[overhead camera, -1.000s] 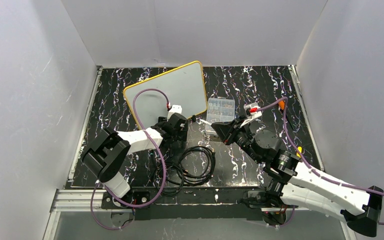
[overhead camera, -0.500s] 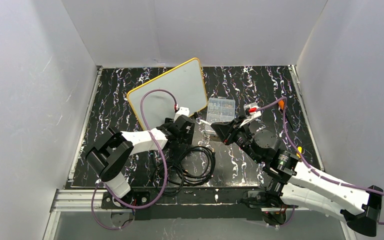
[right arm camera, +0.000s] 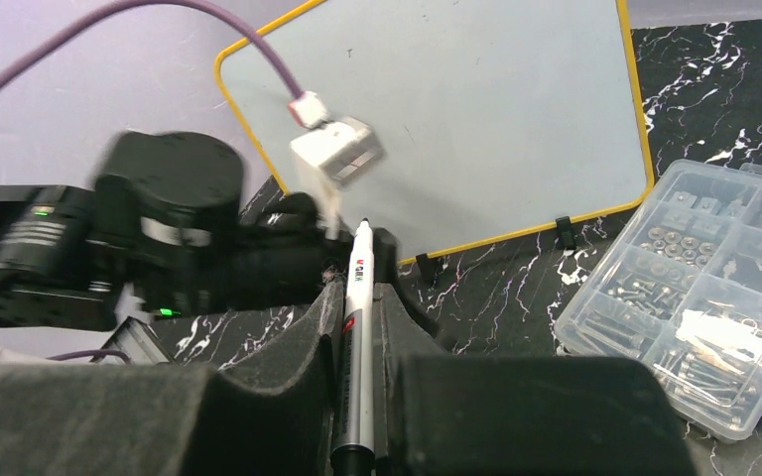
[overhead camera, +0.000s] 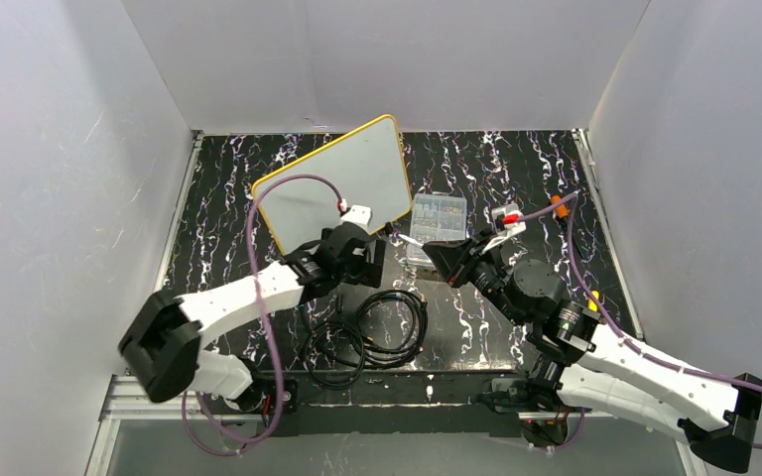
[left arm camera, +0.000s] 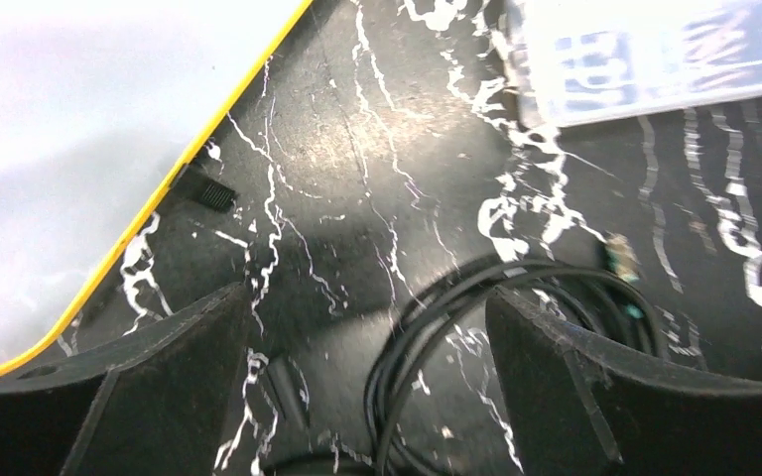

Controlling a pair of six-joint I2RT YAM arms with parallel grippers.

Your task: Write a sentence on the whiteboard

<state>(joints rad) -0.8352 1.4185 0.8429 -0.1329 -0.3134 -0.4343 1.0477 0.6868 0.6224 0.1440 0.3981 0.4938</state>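
Writing had not begun, by my judgement: the whiteboard point(overhead camera: 332, 188) stood propped up on the table point(overhead camera: 516, 169), and no lettering showed on its face in any view. The right pincer point(overhead camera: 444, 260) was clamped on a white marker point(right arm camera: 355, 337), whose tip pointed toward the whiteboard's near edge but hung short of it. The left pincer point(left arm camera: 367, 337) was spread wide and held nothing, hovering over the table just beside the whiteboard's near corner. The next move likely called for carrying the marker tip over the yellow rim and setting it lightly on the white face. Whether the marker was capped, I could not tell. A clear parts box point(overhead camera: 435, 226) sat just right of the whiteboard, close to the right arm's path, and the left arm itself stood between marker and whiteboard. Black cables point(overhead camera: 377, 332) coiled on the near side of the whiteboard, apart from it.
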